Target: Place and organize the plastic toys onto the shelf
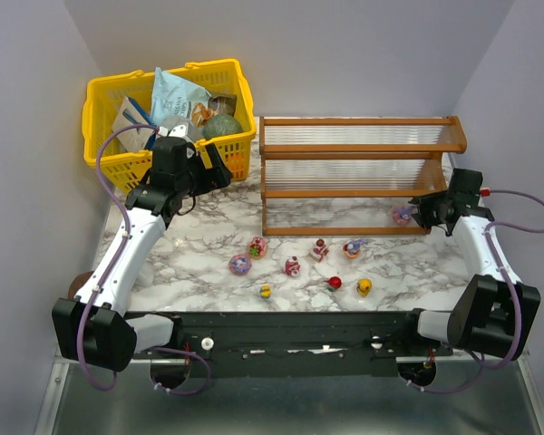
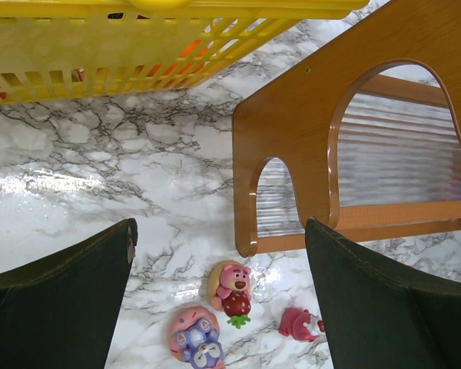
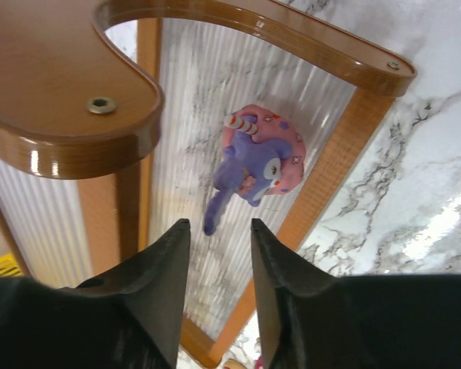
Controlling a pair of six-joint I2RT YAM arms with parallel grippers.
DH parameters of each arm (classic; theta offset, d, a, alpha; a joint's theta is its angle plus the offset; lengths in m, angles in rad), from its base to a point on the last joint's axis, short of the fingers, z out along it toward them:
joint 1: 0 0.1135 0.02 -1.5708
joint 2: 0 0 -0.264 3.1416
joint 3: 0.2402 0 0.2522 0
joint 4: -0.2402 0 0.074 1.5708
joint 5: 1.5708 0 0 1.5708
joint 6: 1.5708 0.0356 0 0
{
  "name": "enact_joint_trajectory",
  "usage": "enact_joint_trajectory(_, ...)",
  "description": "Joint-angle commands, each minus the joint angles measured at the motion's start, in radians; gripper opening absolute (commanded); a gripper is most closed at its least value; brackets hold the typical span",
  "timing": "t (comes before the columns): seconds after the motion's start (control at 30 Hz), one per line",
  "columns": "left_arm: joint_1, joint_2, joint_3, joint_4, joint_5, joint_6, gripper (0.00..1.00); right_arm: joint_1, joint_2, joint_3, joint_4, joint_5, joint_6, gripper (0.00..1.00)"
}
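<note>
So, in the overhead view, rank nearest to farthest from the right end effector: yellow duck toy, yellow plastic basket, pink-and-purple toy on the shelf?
1. Pink-and-purple plastic toy, just left of the right end effector, on the shelf's lowest tier.
2. Yellow duck toy, on the marble table in front.
3. Yellow plastic basket, far back left.

Basket [image 1: 219,66] L of shelf [image 1: 358,148], most toys [image 1: 292,266] in front

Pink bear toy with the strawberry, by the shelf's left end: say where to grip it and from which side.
Grip the pink bear toy across its round head, straight down from above with the open left gripper. It seems to lie face up, sides free. The purple-and-pink toy lies close beside it, so avoid that side.
</note>
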Motion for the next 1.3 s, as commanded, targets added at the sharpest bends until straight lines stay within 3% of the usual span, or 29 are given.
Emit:
enact_joint_trajectory(0.0,0.009,0.004,0.024,-0.022,0.001,-0.001,0.99,0.008,0.002,0.033,-0.015,0.004,0.012,0.49)
enact_joint_trajectory(0.37,0.01,0.0,0.027,-0.027,0.0,0.0,0.99,0.008,-0.08,0.022,-0.018,-0.05,-0.033,0.55)
enact_joint_trajectory(0.5,0.01,-0.003,0.024,-0.027,0.003,0.0,0.99,0.008,-0.162,-0.003,-0.027,-0.12,-0.072,0.64)
enact_joint_trajectory(0.7,0.01,0.003,0.006,0.002,0.027,-0.027,0.99,0.035,-0.254,-0.032,-0.108,-0.252,-0.186,0.66)
enact_joint_trajectory(0.83,0.01,0.014,-0.019,0.027,0.073,-0.047,0.99,0.162,-0.301,-0.075,-0.165,-0.28,-0.168,0.61)
enact_joint_trajectory(1.03,0.01,0.02,-0.048,0.039,0.112,-0.063,0.99,0.372,-0.395,-0.145,-0.178,-0.177,-0.01,0.61)
enact_joint_trajectory(1.27,0.009,0.021,-0.051,0.044,0.133,-0.067,0.99,0.475,-0.369,-0.176,-0.162,-0.134,0.072,0.49)
